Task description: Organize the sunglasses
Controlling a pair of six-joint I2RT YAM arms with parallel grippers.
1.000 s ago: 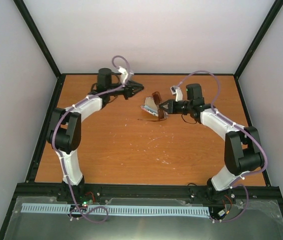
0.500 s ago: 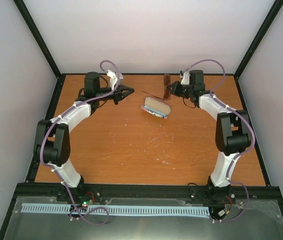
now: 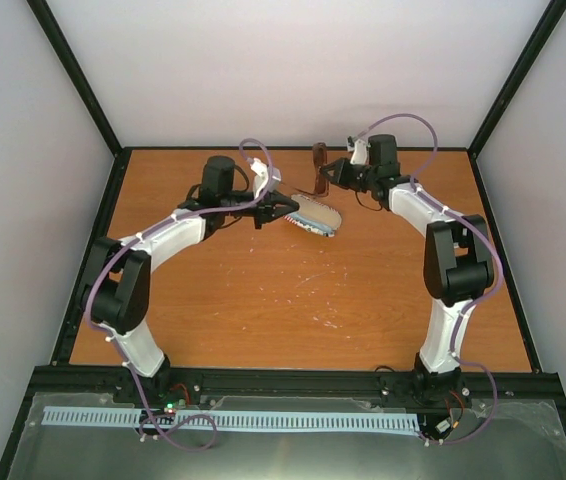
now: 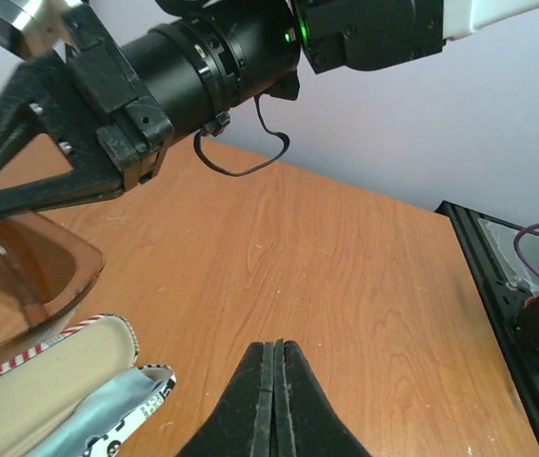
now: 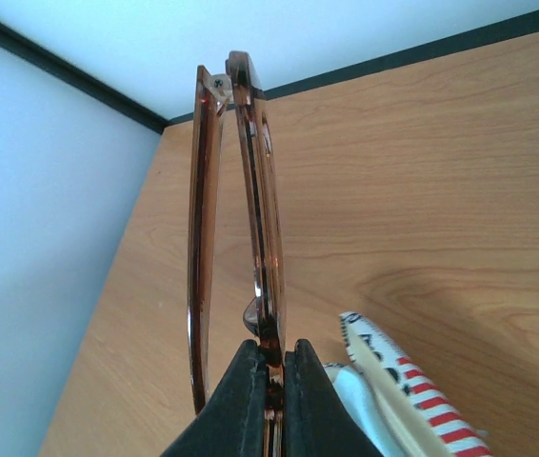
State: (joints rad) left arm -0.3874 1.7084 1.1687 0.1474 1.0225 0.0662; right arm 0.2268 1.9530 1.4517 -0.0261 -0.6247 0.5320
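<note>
sunglasses lifted, not yet in the case

my right claw (image 5: 269, 367) is clamped on the half-folded sunglasses (image 5: 250, 238), holding them in the air just beside the open case (image 3: 315, 213). my left claw (image 4: 274, 381) is pressed together, empty, near the case's end. a blue cloth (image 4: 108, 419) lies inside. left, i judge: lay the glasses in, close it.

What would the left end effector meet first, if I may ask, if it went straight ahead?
Probably the bare table; the case lies beside the left end effector, though depth is unclear.
</note>
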